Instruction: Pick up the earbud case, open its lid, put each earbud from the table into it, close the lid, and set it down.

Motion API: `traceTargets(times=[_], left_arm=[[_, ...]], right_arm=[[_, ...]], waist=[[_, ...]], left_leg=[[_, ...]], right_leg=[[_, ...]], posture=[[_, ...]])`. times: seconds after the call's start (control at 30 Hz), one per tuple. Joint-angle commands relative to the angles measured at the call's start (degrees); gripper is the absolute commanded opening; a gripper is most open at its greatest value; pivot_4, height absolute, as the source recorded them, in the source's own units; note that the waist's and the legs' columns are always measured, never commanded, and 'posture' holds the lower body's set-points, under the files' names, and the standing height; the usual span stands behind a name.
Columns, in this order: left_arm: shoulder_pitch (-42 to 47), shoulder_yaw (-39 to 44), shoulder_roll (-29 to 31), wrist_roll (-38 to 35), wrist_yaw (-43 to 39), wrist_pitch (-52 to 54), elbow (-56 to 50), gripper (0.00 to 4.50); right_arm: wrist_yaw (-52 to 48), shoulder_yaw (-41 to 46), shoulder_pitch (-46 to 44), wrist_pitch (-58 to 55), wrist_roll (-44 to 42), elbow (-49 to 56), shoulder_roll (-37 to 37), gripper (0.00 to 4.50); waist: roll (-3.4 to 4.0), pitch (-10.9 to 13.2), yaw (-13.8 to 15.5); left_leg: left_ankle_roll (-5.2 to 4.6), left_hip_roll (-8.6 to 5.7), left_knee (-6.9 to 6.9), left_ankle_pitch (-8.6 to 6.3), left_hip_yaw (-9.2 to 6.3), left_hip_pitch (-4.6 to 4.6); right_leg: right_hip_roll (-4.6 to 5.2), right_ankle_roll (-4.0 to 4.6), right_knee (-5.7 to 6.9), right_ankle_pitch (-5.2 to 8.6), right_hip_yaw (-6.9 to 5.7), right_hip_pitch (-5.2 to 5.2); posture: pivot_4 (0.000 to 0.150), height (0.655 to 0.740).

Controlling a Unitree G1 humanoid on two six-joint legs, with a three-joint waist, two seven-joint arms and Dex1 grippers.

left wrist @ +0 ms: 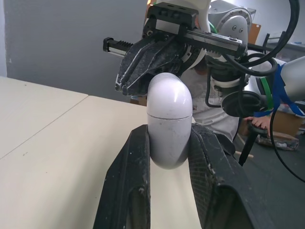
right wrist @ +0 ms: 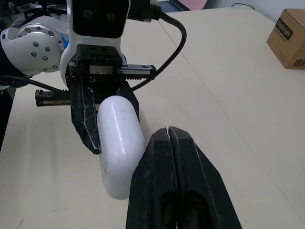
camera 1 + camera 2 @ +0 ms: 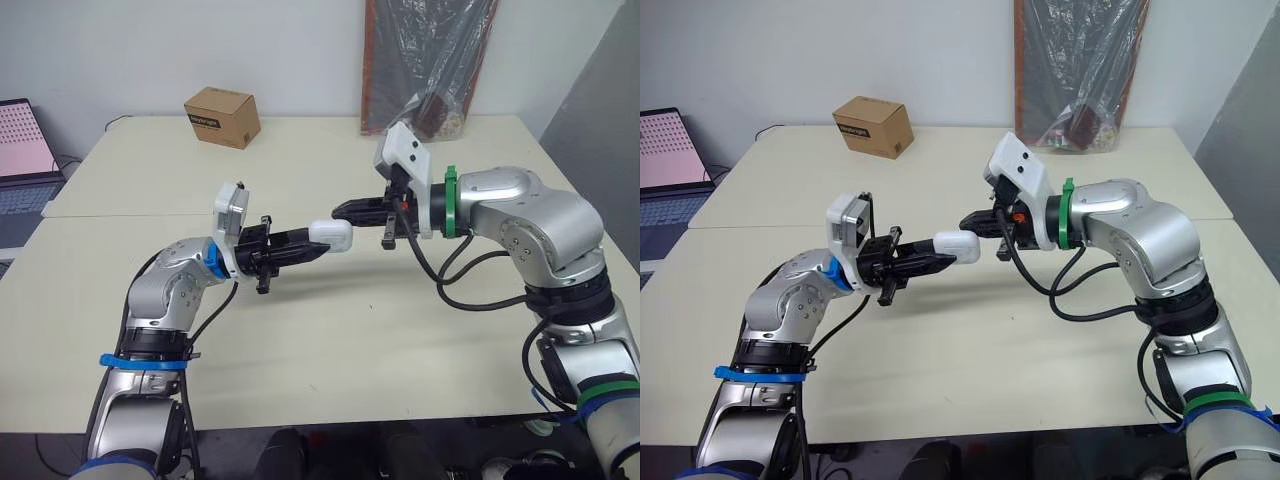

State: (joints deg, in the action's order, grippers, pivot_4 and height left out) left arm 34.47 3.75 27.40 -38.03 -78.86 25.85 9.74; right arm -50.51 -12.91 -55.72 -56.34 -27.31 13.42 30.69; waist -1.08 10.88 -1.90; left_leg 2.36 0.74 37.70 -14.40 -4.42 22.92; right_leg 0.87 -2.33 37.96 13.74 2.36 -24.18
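Left eye view shows the left pincer (image 3: 318, 244) stretched over the middle of the bench (image 3: 350, 340). Its two black fingers are closed on the white earbud case (image 3: 332, 236), which hangs in the air above the bench and does not touch it. In the left wrist view the fingers (image 1: 131, 181) press the lower half of the case from both sides. The rounded lid end stands free beyond the fingertips. The seam of the lid is a thin closed line, so the lid is down.

The right pincer (image 3: 342, 210) comes from the opposite side and points at the lid end of the case. In the right wrist view its two fingers (image 2: 159, 157) lie pressed together with no gap and hold nothing. The tips are just beside the case; if they touch it, I cannot tell.

At the far side of the bench stands a small cardboard box (image 3: 222, 116). A laptop (image 3: 25, 150) is at the robot's far left. A plastic bag (image 3: 430, 60) leans on the wall behind the bench.
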Motion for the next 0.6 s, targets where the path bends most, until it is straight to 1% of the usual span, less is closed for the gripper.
traceTargets(times=[0.03, 0.17, 0.37, 0.43, 0.53, 0.57, 0.6], left_arm=[[1.89, 1.69, -0.42, -1.07, 1.38, -0.31, -0.31, 0.72], [1.92, 1.82, -0.29, -1.13, 1.73, -0.16, -0.27, 0.72], [1.6, 2.63, 0.94, -1.2, 4.73, 3.52, 0.25, 0.72], [2.1, 2.75, 1.29, -2.0, 7.66, 8.24, 0.51, 0.72], [3.9, 1.97, 1.55, -2.2, 10.9, 14.4, 1.66, 0.72], [4.63, 2.31, 1.47, -3.08, 11.24, 16.39, 2.27, 0.72], [5.51, 3.15, 1.27, -4.44, 11.56, 18.58, 3.15, 0.72]], right_arm=[[-0.4, 0.65, -0.12, -0.18, -1.47, 3.13, -0.13, 0.03], [0.75, 1.54, -0.15, -0.42, -1.35, 2.96, -0.32, 0.03], [1.62, 6.4, 1.01, 0.71, -1.74, 0.33, 1.53, 0.03], [1.52, 7.46, 2.96, 1.27, -2.06, 1.86, 2.45, 0.03], [3.29, 10.94, 6.43, 7.41, -1.73, 2.86, 0.61, 0.03], [3.79, 11.69, 7.35, 7.98, -1.8, 2.6, 0.28, 0.03], [3.93, 12.12, 8.02, 5.81, -2.86, 2.3, 0.37, 0.03]], waist=[[0.0, 0.0, -0.01], [0.0, 0.0, -0.01], [0.0, 0.0, 0.01], [0.0, 0.0, 0.02], [0.0, 0.0, 0.01], [-0.01, 0.0, 0.0], [-0.01, 0.01, 0.01]], left_leg=[[0.0, 0.0, 0.0, 0.0, 0.0, 0.0], [0.0, 0.0, 0.0, 0.0, 0.0, 0.0], [0.0, 0.0, 0.0, 0.0, 0.0, 0.0], [0.0, 0.0, 0.0, 0.0, 0.0, 0.0], [0.0, -0.01, 0.0, 0.0, 0.0, 0.01], [0.0, -0.01, 0.01, 0.0, -0.01, 0.0], [0.0, -0.01, 0.01, 0.0, -0.01, 0.01]], right_leg=[[0.0, 0.0, 0.0, 0.0, 0.0, 0.0], [0.0, 0.0, 0.01, 0.0, 0.0, 0.0], [0.0, 0.0, 0.0, 0.0, 0.0, 0.0], [0.0, 0.0, 0.0, 0.0, 0.0, 0.01], [0.0, -0.2, 0.0, 0.12, 0.01, 0.0], [0.0, -0.2, 0.02, 0.12, 0.0, 0.01], [0.0, -0.21, 0.02, 0.12, 0.0, 0.0]], posture=[[0.15, 0.74], [0.15, 0.74], [0.15, 0.74], [0.15, 0.74], [0.15, 0.74], [0.15, 0.74], [0.15, 0.74]])
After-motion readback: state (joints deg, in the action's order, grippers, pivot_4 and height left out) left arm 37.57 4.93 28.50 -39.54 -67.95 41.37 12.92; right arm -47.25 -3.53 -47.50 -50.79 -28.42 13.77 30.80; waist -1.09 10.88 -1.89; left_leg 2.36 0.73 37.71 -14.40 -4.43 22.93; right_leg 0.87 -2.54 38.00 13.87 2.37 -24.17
